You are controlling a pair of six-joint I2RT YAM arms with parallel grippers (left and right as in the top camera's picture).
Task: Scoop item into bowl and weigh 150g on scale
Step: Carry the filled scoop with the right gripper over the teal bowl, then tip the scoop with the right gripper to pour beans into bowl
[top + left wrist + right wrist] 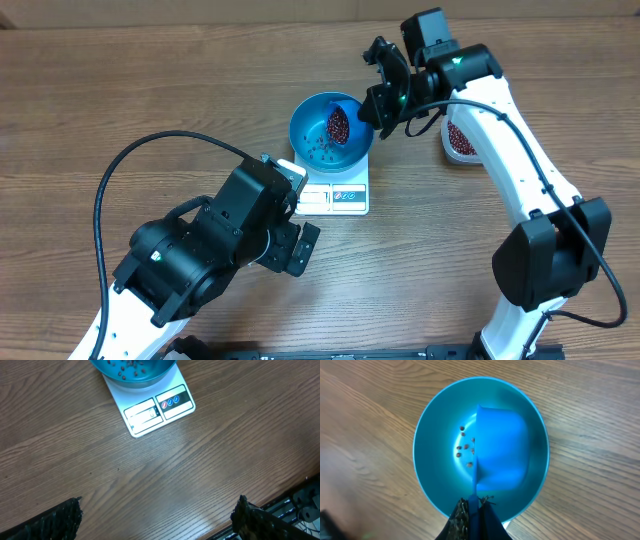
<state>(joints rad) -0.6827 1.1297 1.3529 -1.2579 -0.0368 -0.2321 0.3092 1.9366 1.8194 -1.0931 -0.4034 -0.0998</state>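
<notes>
my right end effector (474, 510) is clamped on the handle of the blue scoop (502, 445), which is tipped inside the bowl (432, 467) just ahead, a few beans (465, 446) on the bowl's floor. the bowl sits on the scale (155, 410). my left end effector (155, 522) hangs nearby, spread wide, holding nothing.

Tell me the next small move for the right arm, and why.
Probably roll the right claw to tip the scoop: it hangs loaded with beans over the bowl on the scale, and only a few beans lie in the bowl's bottom.
</notes>
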